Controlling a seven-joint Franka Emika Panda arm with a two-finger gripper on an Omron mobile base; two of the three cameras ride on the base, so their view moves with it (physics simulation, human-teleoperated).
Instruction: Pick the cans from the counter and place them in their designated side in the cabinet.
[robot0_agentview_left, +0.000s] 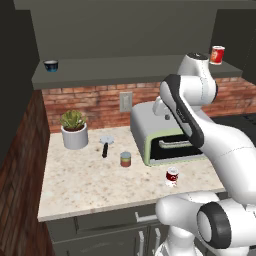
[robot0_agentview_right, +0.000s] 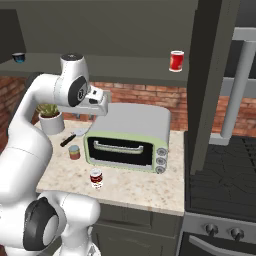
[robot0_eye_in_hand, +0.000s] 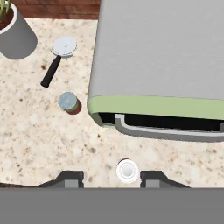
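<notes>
Dark red and white can (robot0_eye_in_hand: 127, 170) sits closest, upright on the pale beige speckled stone counter (robot0_eye_in_hand: 39, 135), directly below the gripper (robot0_eye_in_hand: 111, 178), lined up between the two dark fingertips (robot0_eye_in_hand: 70, 178). Gripper is open with nothing in it, hanging high above the counter. Second small can with grey-green rim and orange-red label (robot0_eye_in_hand: 69, 103) stands further out, to the left of the fingers. Beyond it, a round steel pizza cutter with black handle (robot0_eye_in_hand: 57, 59) and a grey pot holding a green plant (robot0_eye_in_hand: 15, 35). Green-fronted grey toaster oven (robot0_eye_in_hand: 162, 65) is ahead right. Brighter red can (robot0_agentview_right: 176, 60) is on the dark grey-green cabinet shelf (robot0_agentview_right: 125, 67), well above.
</notes>
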